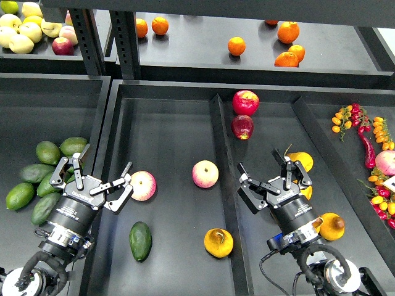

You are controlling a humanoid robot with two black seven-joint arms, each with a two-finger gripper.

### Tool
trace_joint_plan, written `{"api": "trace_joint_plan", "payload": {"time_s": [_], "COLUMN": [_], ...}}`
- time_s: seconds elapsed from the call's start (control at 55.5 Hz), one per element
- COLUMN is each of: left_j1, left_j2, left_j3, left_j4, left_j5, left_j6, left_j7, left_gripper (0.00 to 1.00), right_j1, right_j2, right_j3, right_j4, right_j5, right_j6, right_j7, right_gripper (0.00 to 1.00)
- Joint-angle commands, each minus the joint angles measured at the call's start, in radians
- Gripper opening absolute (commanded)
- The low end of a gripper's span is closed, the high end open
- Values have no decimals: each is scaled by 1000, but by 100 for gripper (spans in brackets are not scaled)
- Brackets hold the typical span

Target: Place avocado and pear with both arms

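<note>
On centre tray: avocado (141, 241) | pear (218, 242) | no legible writing

Even, fairly bright overhead light gave soft short shadows under the fruit and a dull sheen on the dark trays (173, 142). Focus was sharp; straight edges bowed slightly outward.

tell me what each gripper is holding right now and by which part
Nothing is held. The left gripper and right gripper are both open and empty; the avocado and pear lie untouched in the tray.
</note>
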Motion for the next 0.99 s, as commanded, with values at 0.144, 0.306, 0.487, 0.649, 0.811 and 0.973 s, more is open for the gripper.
{"api": "trace_joint_plan", "payload": {"time_s": [0.144,0.306,0.487,0.649,0.811,0.973], "left_j1": [0,6,11,17,17,17], "left_j2": [0,0,0,0,0,0], "left_j3": [30,34,33,33,33,33], "left_j4": [0,2,2,2,2,2], "left_j5": [6,9,9,9,11,11], "left_j6": [0,0,0,0,0,0], "left_j7": [4,5,5,4,4,4], "left_gripper": [100,100,100,100,100,100], "right_j1": [-7,-12,-15,-17,-17,-18], "right_j2": [0,0,0,0,0,0], "right_j3": [-1,-1,-9,-14,-14,-14], "right_j4": [-3,-9,-9,-10,-13,-13], "right_j5": [0,0,0,0,0,0], "right_j6": [0,13,16,16,17,20], "right_j7": [0,0,0,0,0,0], "right_gripper": [99,99,99,99,99,99]}}
